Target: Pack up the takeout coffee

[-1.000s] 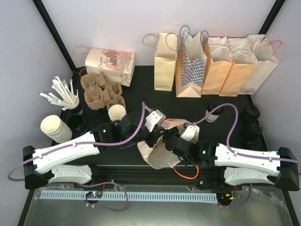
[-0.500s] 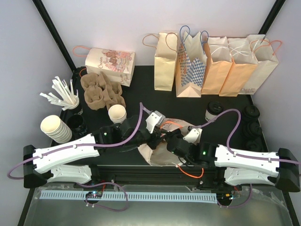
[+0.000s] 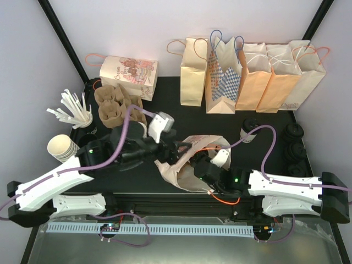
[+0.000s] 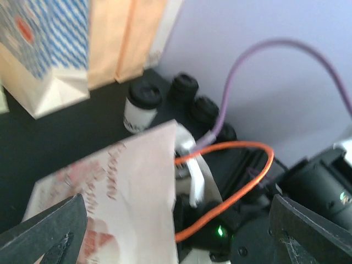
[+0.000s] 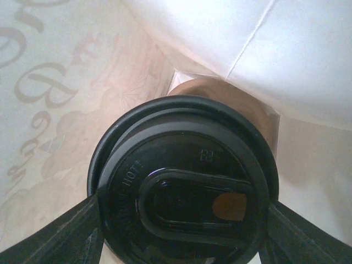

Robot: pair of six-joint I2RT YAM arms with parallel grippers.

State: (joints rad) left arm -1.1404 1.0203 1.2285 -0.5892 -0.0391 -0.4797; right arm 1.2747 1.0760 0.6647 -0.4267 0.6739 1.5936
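Note:
A pale printed paper bag (image 3: 187, 173) with orange handles lies on its side on the black mat. My right gripper (image 5: 181, 242) is deep inside it, shut on a takeout coffee (image 5: 184, 184) whose black lid fills the right wrist view; the bag's brown bottom shows just beyond the lid. My left gripper (image 3: 180, 147) hovers at the bag's upper left edge, jaws wide open and holding nothing; the bag (image 4: 126, 187) lies below it. A second takeout coffee (image 3: 250, 131) (image 4: 141, 106) stands upright at the right of the mat.
Several upright paper bags (image 3: 247, 71) line the back, and a printed bag (image 3: 129, 71) lies at back left. Brown cup carriers (image 3: 118, 107), a holder of white sticks (image 3: 74, 110) and stacked lidless cups (image 3: 61, 148) are on the left. Loose black lids (image 3: 294, 143) sit at the right edge.
My left gripper has opened, let go of the bag's edge and drawn back up and to the left. The right gripper has pushed further into the bag with the cup.

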